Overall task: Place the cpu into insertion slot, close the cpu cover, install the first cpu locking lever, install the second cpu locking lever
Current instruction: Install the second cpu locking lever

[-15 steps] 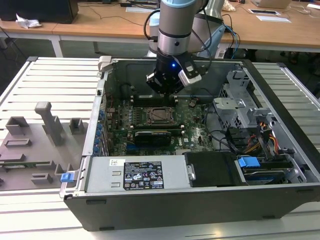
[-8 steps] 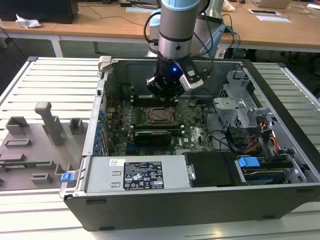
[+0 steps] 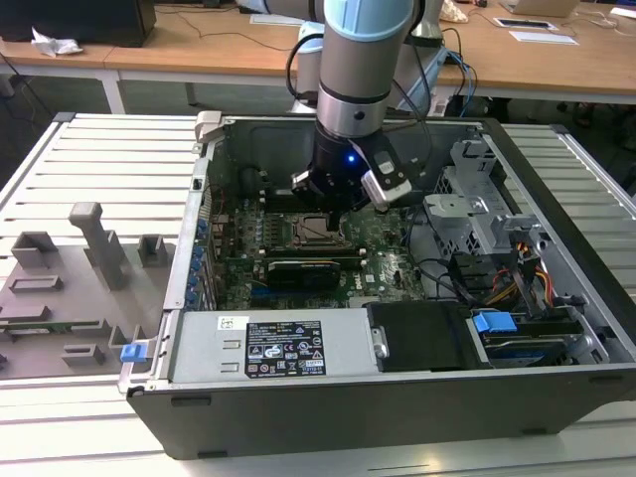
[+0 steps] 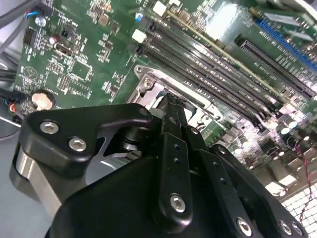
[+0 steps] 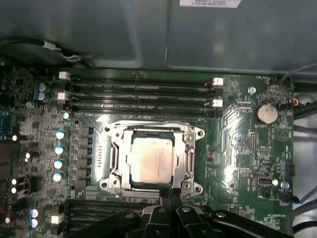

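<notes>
You've got the gripper (image 5: 169,198) low over the motherboard (image 5: 237,129), its tips right at the edge of the insertion slot (image 5: 151,161). In the first wrist view the two fingers (image 5: 165,199) sit pressed together with no gap and nothing between them, so call the jaws closed and empty. The second wrist view agrees: the tips meet at the slot's metal rim.

The cpu (image 5: 151,158) is already in the slot, silvery top up, sitting square inside the frame. The cpu cover (image 5: 190,161) looks down around it, window framing the chip, though you can't tell whether it's fully flat. One locking lever seems to run along the slot side near the memory slots (image 5: 141,94); whether either lever is hooked is unclear. In the exterior view the gripper (image 3: 336,204) hangs over the slot (image 3: 316,231) inside the open computer case (image 3: 556,298).

Risks, as a judgement: the closed tips are at the frame edge, so a push off-line could slide off the metal and scrape the board or the small capacitors (image 5: 58,148) beside the slot. If the cover isn't seated, forcing a lever could bind it or load the chip unevenly. A lever that slips from the tips could spring back.
</notes>
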{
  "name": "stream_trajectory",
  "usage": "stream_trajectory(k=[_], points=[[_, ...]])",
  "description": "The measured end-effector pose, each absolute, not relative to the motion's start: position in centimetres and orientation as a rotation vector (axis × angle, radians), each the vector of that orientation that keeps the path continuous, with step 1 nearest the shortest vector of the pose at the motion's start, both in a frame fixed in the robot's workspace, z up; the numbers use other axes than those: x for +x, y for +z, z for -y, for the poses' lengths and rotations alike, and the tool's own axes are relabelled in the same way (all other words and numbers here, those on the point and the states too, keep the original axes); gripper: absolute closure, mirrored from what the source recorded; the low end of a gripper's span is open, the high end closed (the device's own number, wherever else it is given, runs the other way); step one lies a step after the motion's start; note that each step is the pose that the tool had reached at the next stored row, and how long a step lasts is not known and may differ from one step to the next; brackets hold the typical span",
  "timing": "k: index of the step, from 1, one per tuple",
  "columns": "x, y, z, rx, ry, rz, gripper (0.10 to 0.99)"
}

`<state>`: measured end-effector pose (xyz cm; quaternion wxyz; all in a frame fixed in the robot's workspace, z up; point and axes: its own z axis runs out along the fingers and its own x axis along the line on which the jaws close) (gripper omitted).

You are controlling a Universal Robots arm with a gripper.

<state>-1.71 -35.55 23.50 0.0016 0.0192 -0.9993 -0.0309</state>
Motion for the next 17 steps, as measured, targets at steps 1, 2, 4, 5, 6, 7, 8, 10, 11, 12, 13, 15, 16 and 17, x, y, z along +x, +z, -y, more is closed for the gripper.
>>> stream_trajectory(k=[1, 2, 4, 5, 6, 7, 8, 10, 11, 12, 13, 15, 16, 17], points=[[-1.7, 23.5, 35.9, 0.06, -0.098, 3.136, 0.98], [-1.7, 23.5, 36.1, 0.06, -0.099, 3.136, 0.98], [-1.7, 23.5, 36.5, 0.061, -0.103, 3.136, 0.98], [-1.9, 23.5, 36.6, 0.064, -0.106, 3.136, 0.98], [-2.1, 23.5, 36.7, 0.067, -0.111, 3.136, 0.98], [-2.2, 23.5, 36.7, 0.068, -0.115, 3.136, 0.98], [-2.3, 23.5, 36.8, 0.068, -0.118, 3.136, 0.98], [-3.0, 23.5, 37.2, 0.068, -0.125, 3.135, 0.98], [-3.4, 23.5, 37.2, 0.068, -0.127, 3.135, 0.98], [-3.8, 23.5, 37.2, 0.068, -0.128, 3.135, 0.98], [-4.1, 23.5, 37.3, 0.068, -0.129, 3.135, 0.98], [-4.7, 23.3, 37.3, 0.068, -0.13, 3.135, 0.98], [-4.7, 23.2, 37.3, 0.068, -0.13, 3.135, 0.98], [-4.7, 23.0, 37.3, 0.068, -0.13, 3.135, 0.98]])
